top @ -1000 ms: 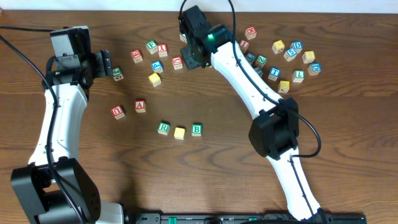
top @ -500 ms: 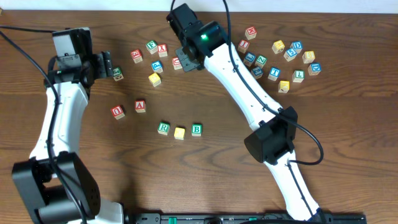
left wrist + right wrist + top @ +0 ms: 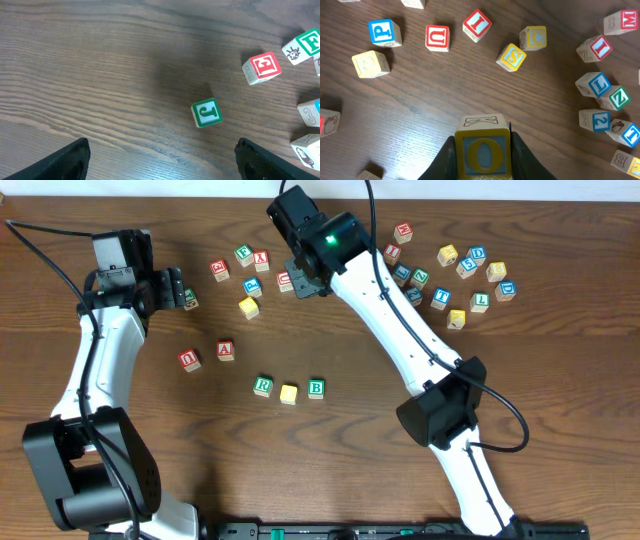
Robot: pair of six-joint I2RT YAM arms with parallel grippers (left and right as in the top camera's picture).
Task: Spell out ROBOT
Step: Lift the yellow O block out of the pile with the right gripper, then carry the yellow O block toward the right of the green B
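Wooden table (image 3: 200, 450), far side: pinching O block (image 3: 482, 155) in right gripper (image 3: 482, 145), holding left gripper (image 3: 161, 150) spread over J block (image 3: 206, 112), seemingly leaving second O and T outstanding beside R (image 3: 262, 386), yellow block (image 3: 289, 393), B (image 3: 316, 388).

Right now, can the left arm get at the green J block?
Probably yes. The left gripper is open, and the green J block lies just ahead of it with nothing between them; the nearest red block stands clear to one side.
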